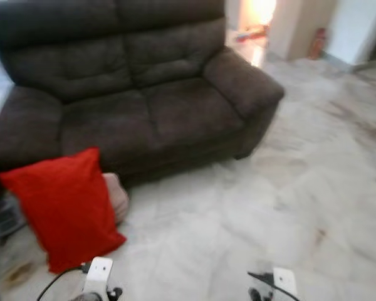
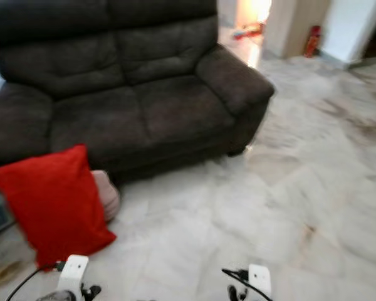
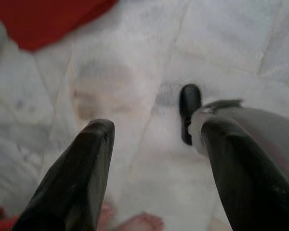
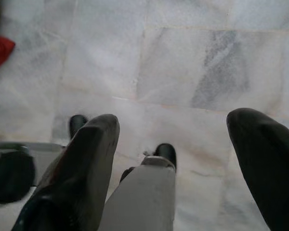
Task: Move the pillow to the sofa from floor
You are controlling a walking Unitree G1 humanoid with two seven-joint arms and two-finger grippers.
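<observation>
Here a wide, dark brown sofa (image 1: 131, 81) with plush, suede-like upholstery and puffed, seamed back cushions stands on a floor (image 1: 288, 207) of glossy pale marble tiles veined with grey and brownish stains. The red pillow (image 1: 62, 207), a soft square with a slightly grainy woven cover, stands tilted on the floor, leaning against the sofa's front at its left end. Tucked behind the pillow, against the sofa's base, is a smaller, rounded pinkish cushion (image 1: 117, 195). Far behind the sofa's right armrest, a red cylinder (image 1: 318, 42), blurred, stands by a pale wall.

Both arms hang low in front of the sofa, well short of it. The left claw (image 3: 149, 144) points down at bare marble just near the pillow's lower edge, its two long, matte black fingers (image 3: 82, 178) spread apart with nothing between them. The right claw (image 4: 183, 144) likewise hangs over bare tiles, well apart from the pillow, fingers (image 4: 82, 168) parted and empty. In the left wrist view a person's bare toes (image 3: 139, 222) rest on the marble.
</observation>
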